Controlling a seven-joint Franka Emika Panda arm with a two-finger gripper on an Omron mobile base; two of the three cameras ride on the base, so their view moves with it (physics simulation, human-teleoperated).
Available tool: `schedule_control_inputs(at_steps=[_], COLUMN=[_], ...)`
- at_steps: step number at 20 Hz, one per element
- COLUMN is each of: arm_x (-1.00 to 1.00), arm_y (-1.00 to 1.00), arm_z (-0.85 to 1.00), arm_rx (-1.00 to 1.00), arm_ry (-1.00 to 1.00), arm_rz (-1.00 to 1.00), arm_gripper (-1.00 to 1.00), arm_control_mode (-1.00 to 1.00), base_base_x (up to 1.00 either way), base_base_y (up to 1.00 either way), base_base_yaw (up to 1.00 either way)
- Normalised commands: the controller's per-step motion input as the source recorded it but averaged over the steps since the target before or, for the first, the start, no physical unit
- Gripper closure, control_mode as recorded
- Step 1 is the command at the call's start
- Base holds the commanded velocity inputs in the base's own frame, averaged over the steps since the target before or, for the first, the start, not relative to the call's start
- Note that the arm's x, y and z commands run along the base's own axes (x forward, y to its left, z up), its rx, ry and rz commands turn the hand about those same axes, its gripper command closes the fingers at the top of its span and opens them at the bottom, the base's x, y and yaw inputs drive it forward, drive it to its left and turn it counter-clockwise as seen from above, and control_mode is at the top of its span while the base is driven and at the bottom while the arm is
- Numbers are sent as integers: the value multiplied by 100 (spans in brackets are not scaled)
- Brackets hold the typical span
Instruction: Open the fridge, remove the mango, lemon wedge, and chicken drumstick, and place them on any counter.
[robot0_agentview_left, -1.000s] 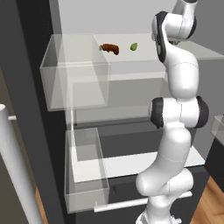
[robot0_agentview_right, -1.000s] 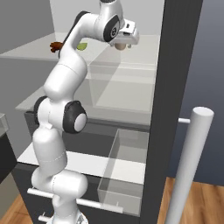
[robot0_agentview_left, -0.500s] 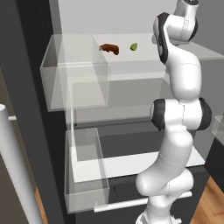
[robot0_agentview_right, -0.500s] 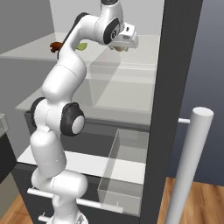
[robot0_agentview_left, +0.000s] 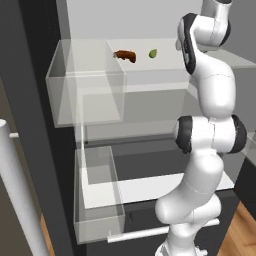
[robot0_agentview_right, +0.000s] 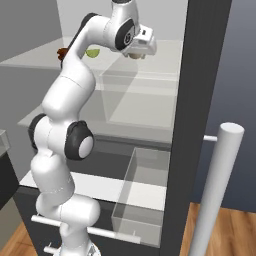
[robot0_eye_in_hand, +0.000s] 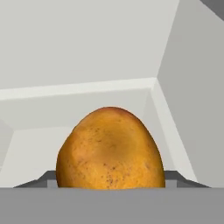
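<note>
Wood floor (robot0_agentview_right: 235, 225); grey wall (robot0_agentview_right: 235, 100)

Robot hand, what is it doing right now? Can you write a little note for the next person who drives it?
Gripper: high inside the open fridge, just above the top shelf. The mango sits right at the hand camera, seemingly between the fingers, but the tips are hidden, so a closed grasp cannot be confirmed.
Chicken drumstick and lemon wedge: both lying on the top shelf, apart from each other, untouched.
Done: fridge opened, mango reached.
Left: carry the mango out to a counter, then fetch the drumstick and the lemon wedge the same way.
</note>
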Motion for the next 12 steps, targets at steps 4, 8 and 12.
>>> schedule_control_inputs(at_steps=[4, 8, 12], arm_x=[-100, -100, -100], arm_y=[16, 28, 32], arm_z=[0, 0, 0], arm_rx=[-1, -4, -5], arm_ry=[-13, -17, -19], arm_rz=[0, 0, 0], arm_gripper=[100, 100, 100], arm_control_mode=[-100, -100, -100], base_base_x=[0, 0, 0], base_base_y=[0, 0, 0], base_base_yaw=[0, 0, 0])
